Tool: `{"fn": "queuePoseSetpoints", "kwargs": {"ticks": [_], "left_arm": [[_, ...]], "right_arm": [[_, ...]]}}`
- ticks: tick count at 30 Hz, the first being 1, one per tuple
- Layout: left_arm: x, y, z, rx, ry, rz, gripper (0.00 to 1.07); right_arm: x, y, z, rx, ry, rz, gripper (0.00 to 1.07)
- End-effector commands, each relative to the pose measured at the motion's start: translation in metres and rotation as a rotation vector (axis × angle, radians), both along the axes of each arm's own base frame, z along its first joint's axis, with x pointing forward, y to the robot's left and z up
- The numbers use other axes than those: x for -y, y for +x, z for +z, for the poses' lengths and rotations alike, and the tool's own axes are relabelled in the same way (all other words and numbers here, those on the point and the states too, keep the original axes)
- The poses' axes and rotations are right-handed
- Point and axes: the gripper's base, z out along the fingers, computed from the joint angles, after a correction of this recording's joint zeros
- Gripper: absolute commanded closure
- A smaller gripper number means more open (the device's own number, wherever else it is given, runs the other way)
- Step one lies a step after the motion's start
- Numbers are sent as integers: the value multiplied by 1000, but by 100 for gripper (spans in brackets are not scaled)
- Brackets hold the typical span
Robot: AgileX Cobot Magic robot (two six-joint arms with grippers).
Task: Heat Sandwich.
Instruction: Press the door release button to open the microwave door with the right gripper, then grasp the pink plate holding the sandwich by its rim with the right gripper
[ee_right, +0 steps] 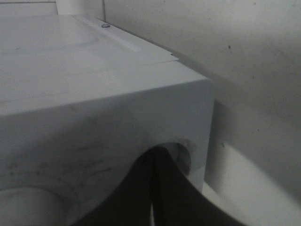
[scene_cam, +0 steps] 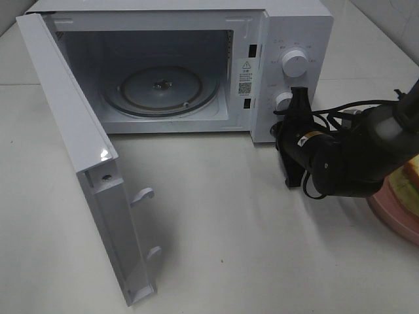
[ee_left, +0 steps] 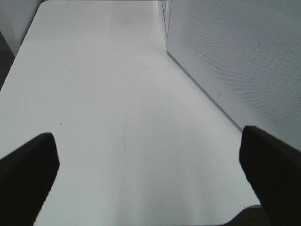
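Note:
The sandwich (scene_cam: 412, 171) shows only as a sliver of golden crust at the right edge of the exterior view, on a round pink plate (scene_cam: 391, 208) mostly hidden by my right arm. My right gripper (scene_cam: 298, 97) is shut, its tips against the microwave's control panel at the lower knob (scene_cam: 283, 100). In the right wrist view the dark fingers (ee_right: 141, 188) meet in a thin line with nothing between them. My left gripper (ee_left: 150, 179) is open and empty over bare table; it is outside the exterior view.
The white microwave (scene_cam: 294, 19) stands at the back with its door (scene_cam: 85, 163) swung wide open to the left. A glass turntable (scene_cam: 160, 88) lies in the empty cavity. An upper knob (scene_cam: 294, 63) sits above the lower one. The door's perforated face (ee_left: 244, 61) shows beside the left gripper.

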Motion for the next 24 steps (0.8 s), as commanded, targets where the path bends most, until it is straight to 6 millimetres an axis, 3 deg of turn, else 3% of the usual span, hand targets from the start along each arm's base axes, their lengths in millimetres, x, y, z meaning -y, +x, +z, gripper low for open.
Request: {"fn": "queuePoseSetpoints", "kwargs": {"ticks": [1, 12, 24], "left_arm": [[0, -2, 1, 27, 1, 3, 7], [0, -2, 1, 27, 1, 3, 7], [0, -2, 1, 27, 1, 3, 7]], "right_arm": [[1, 5, 25, 128, 7, 22, 107], [7, -24, 16, -65, -41, 95, 107], [14, -60, 42, -178, -215, 280, 107]]}}
